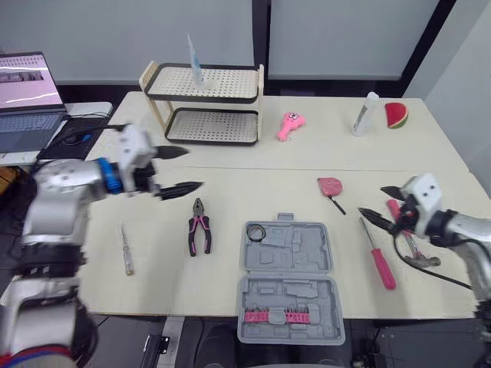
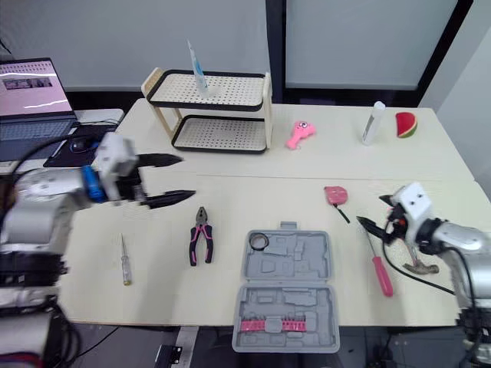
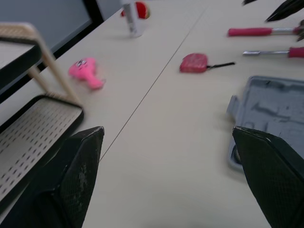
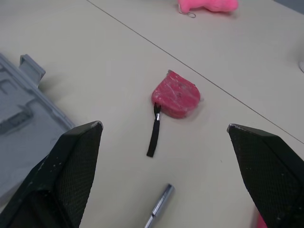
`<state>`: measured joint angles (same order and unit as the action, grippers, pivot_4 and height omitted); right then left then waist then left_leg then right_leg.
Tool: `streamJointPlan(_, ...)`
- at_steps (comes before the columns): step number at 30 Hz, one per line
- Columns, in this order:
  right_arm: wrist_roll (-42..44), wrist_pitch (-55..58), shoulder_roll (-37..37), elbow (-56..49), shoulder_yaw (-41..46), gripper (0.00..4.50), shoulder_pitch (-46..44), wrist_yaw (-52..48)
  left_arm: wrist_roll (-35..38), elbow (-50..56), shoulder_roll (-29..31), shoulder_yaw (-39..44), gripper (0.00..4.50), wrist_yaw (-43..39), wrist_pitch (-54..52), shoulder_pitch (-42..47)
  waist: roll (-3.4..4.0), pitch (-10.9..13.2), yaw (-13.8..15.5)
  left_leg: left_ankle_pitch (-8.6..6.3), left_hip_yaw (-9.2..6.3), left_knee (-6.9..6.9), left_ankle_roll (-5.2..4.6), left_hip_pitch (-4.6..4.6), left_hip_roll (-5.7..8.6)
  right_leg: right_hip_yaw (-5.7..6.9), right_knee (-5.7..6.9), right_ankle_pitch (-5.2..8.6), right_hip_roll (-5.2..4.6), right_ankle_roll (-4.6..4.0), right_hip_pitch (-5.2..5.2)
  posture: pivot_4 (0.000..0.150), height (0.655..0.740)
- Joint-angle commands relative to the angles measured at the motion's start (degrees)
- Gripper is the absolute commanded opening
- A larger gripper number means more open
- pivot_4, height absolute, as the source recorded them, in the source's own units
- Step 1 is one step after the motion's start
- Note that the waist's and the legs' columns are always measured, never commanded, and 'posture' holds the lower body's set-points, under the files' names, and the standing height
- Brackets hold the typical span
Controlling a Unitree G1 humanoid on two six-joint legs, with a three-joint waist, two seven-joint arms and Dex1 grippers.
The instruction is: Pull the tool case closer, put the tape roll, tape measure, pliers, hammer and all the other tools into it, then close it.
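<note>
The grey tool case (image 1: 288,280) lies open near the table's front edge, with the tape roll (image 1: 256,232) in its upper left corner and pink bits along its front half. Pink-handled pliers (image 1: 199,226) lie to its left, and a small screwdriver (image 1: 126,250) further left. The pink tape measure (image 1: 330,185) lies behind the case to the right. A pink screwdriver (image 1: 380,257) and the hammer (image 1: 413,244) lie at the right. My left gripper (image 1: 193,167) hovers open above the table behind the pliers. My right gripper (image 1: 374,203) is open over the screwdriver's tip, pointing at the tape measure (image 4: 175,99).
A two-tier perforated rack (image 1: 207,103) stands at the back. A pink toy (image 1: 291,124), a white bottle (image 1: 366,113) and a watermelon slice (image 1: 396,115) lie at the back right. A laptop (image 1: 27,100) and cables sit far left.
</note>
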<state>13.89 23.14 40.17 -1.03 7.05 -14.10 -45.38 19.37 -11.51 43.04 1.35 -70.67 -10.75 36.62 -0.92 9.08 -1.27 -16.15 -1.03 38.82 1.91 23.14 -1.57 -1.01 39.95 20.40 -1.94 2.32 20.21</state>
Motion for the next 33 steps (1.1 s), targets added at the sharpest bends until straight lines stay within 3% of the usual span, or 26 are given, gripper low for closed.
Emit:
streamJointPlan(1,-3.1,0.3,-3.7,5.2,-2.2,4.50,-4.2,5.6,-0.3,3.1,-3.9,-3.2,4.48,0.6,-0.2,3.8,0.00,0.0,-0.2,0.00,-0.01,0.01,0.00,-0.01,-0.01,0.01,0.01,0.00,0.01,0.00,-0.02,0.150,0.7400)
streamJointPlan(8,-7.7,-5.1,-10.6,18.8,-5.9,4.50,-10.1,11.2,-3.4,6.2,-10.9,-9.3,4.48,3.3,0.3,3.9,0.02,0.0,-0.4,0.02,0.01,0.02,0.02,0.06,-0.01,0.00,0.01,0.00,0.00,0.00,0.06,0.150,0.7400)
streamJointPlan(12,-9.0,-7.7,-12.2,24.2,-6.6,3.56,-12.2,11.9,-3.5,7.4,-12.6,-10.3,4.50,3.9,-0.1,3.4,0.03,0.0,-0.4,0.02,0.01,0.03,0.03,0.05,-0.02,0.00,0.00,0.00,0.00,0.00,0.06,0.150,0.7400)
streamJointPlan(27,-11.7,-12.3,-16.9,38.8,-7.9,3.56,-19.5,15.2,-4.9,7.7,-14.3,-11.5,4.50,4.7,0.5,2.6,0.03,0.0,-0.5,0.03,0.01,0.03,0.04,0.04,-0.02,0.01,0.00,0.00,-0.02,0.00,0.04,0.150,0.7400)
streamJointPlan(33,-11.6,-13.5,-18.0,40.3,-7.7,2.33,-19.9,15.7,-5.2,8.0,-14.6,-11.5,4.50,4.7,0.5,2.4,0.04,0.0,-0.5,0.03,0.00,0.03,0.05,0.04,-0.02,0.02,0.00,0.00,-0.02,0.00,0.03,0.150,0.7400)
